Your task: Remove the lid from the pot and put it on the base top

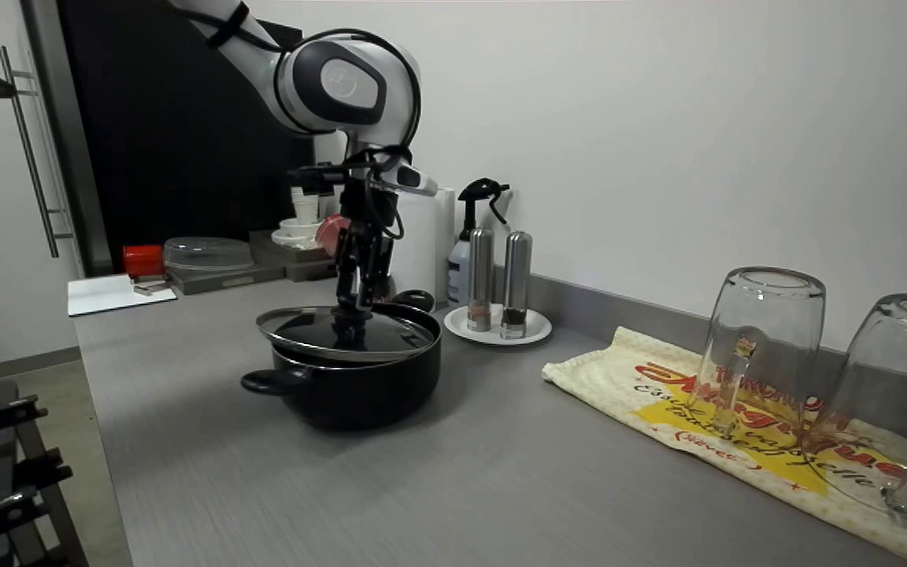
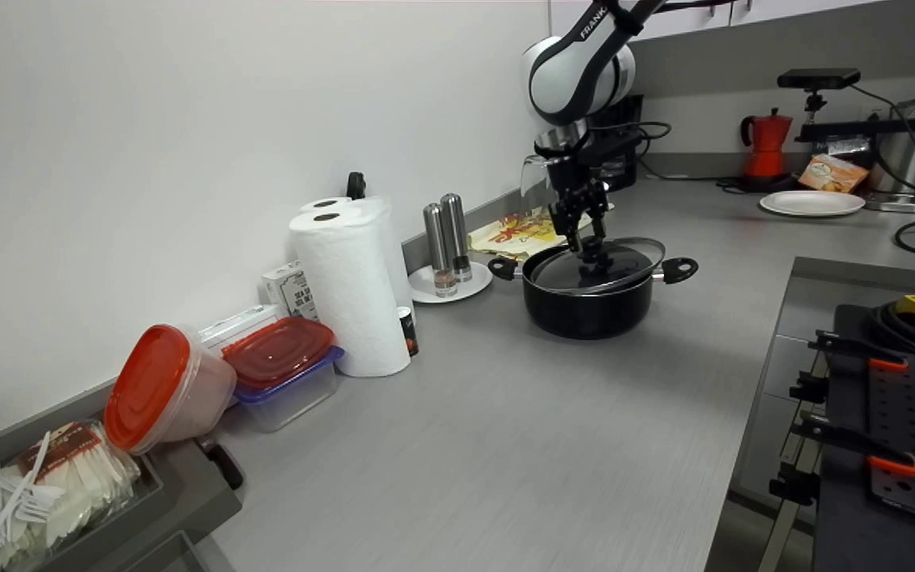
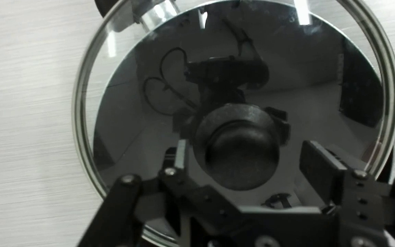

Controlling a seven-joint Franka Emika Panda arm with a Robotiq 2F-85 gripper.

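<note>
The glass lid (image 1: 308, 331) sits off-centre and tilted on the black pot (image 1: 367, 398), overhanging it on one side. The lid (image 2: 557, 274) and pot (image 2: 584, 315) also show in an exterior view. My gripper (image 1: 354, 299) is directly above the lid, fingers pointing down at its black knob. In the wrist view the gripper (image 3: 249, 154) is open, with the knob (image 3: 242, 161) between its fingers and a gap on each side. The lid (image 3: 132, 113) fills most of that view. The grey base top (image 1: 327, 504) lies around the pot and shows in an exterior view (image 2: 489, 461).
A white tray (image 1: 540, 331) with two metal grinders stands near the pot. Upturned glass mugs (image 1: 768, 339) sit on a patterned cloth (image 1: 611, 370). Paper towel rolls (image 2: 350, 294) and plastic containers (image 2: 283, 353) line the wall. The counter's open edge (image 2: 743, 445) is opposite the wall.
</note>
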